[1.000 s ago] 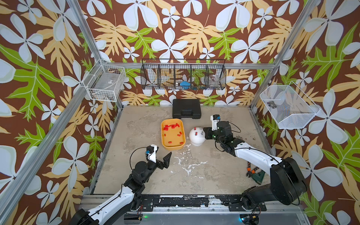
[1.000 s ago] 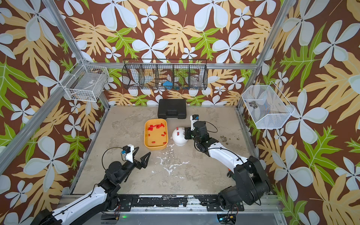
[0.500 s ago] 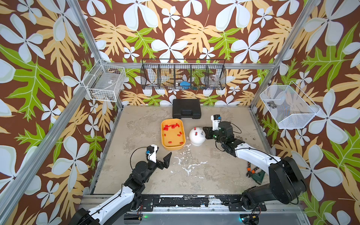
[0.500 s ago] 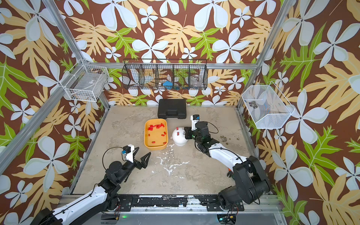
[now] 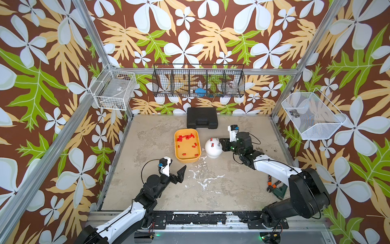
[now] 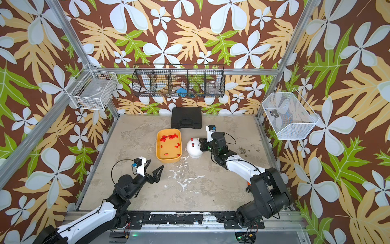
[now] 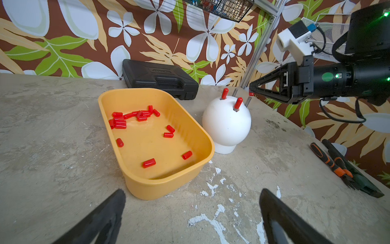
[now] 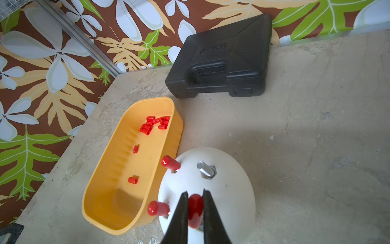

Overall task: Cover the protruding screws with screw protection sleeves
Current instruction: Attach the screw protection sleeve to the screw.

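Observation:
A white dome (image 5: 213,149) stands right of an orange tray (image 5: 186,159) that holds several loose red screw protection sleeves (image 7: 119,123). Two of the protruding screws wear red sleeves (image 8: 169,163) (image 8: 157,208). One screw (image 8: 205,169) is bare. My right gripper (image 8: 195,208) is shut on a red sleeve (image 8: 195,206) directly over the fourth screw (image 7: 248,101), whose bare shaft shows below the gripper's tip in the left wrist view. In both top views the right gripper (image 5: 221,141) is at the dome's right side. My left gripper (image 7: 192,191) hangs open and empty over the table in front of the tray.
A black case (image 5: 202,117) lies at the back wall behind the tray. Pliers with orange grips (image 5: 276,188) lie at the right front beside the right arm. Wire baskets (image 5: 198,81) hang on the walls. White paint flecks (image 5: 205,179) mark the table.
The right gripper has barely shifted at the dome and keeps its hold on the sleeve. The left arm has not moved.

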